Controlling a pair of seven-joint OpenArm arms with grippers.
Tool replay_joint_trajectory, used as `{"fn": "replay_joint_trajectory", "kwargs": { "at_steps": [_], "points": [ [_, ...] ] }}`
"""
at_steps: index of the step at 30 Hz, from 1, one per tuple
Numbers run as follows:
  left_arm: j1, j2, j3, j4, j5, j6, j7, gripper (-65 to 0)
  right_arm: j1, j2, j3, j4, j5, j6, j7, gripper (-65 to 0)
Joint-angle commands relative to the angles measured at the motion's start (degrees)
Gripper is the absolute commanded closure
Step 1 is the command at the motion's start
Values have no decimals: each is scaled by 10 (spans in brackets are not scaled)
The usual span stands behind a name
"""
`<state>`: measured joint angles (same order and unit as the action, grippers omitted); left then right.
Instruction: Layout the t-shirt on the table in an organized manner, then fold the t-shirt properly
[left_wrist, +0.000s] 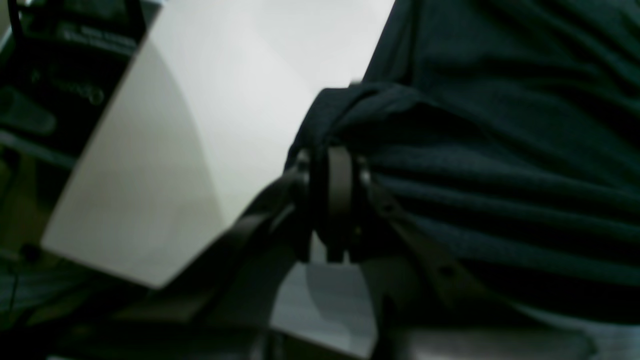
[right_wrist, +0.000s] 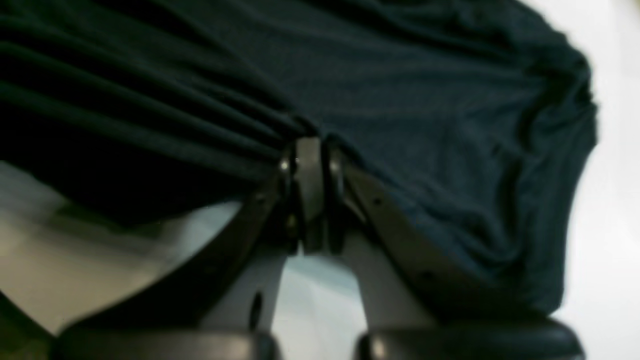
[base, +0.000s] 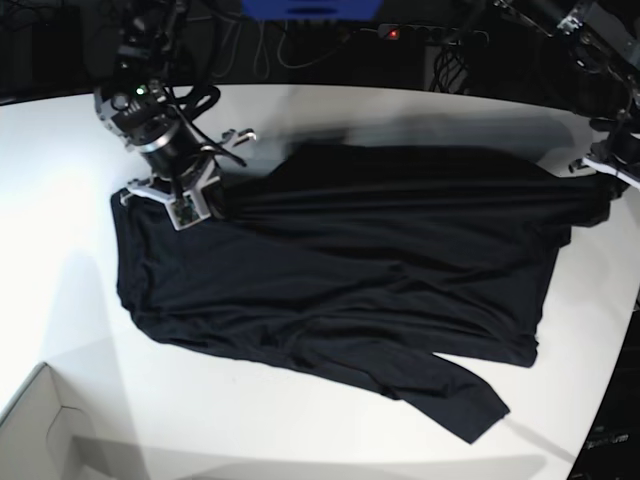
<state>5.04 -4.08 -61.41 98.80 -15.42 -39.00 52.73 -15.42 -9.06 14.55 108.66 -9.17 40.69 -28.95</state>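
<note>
t-shirt (base: 340, 260): black and short-sleeved, spread across the middle of the white table (base: 330, 440), with one sleeve trailing toward the near edge.
left pincer (left_wrist: 334, 172): clamped narrow on a bunched fold of the t-shirt at the far right of the base view, near the table's edge.
right pincer (right_wrist: 309, 165): closed tight on gathered cloth at the shirt's upper corner on the base view's left.
why held so: the two grips sit at opposite ends of one edge; straight ridges of fabric run between them, so the arms seem to be pulling that edge taut to flatten the body before any fold.
stage: judged to be the laying-out step; the lower part lies wrinkled and skewed.
box (base: 35, 430): pale open corner at the lower left of the base view; what it holds cannot be told.
</note>
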Motion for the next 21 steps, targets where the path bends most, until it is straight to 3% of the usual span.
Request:
{"fn": "replay_joint_trajectory", "kwargs": {
  "at_steps": [1, 12, 21],
  "points": [
    [-11, -14, -3, 2, -4, 6, -16, -1, 12, 1, 0, 2, 1, -7, 12, 0],
    [-47, -15, -3, -49, -2, 6, -16, -1, 47, 1, 0, -31, 0, -7, 11, 0],
    [-100, -14, -3, -95, 78, 4, -18, -1, 64, 1, -3, -33, 0, -7, 11, 0]
  ]
}}
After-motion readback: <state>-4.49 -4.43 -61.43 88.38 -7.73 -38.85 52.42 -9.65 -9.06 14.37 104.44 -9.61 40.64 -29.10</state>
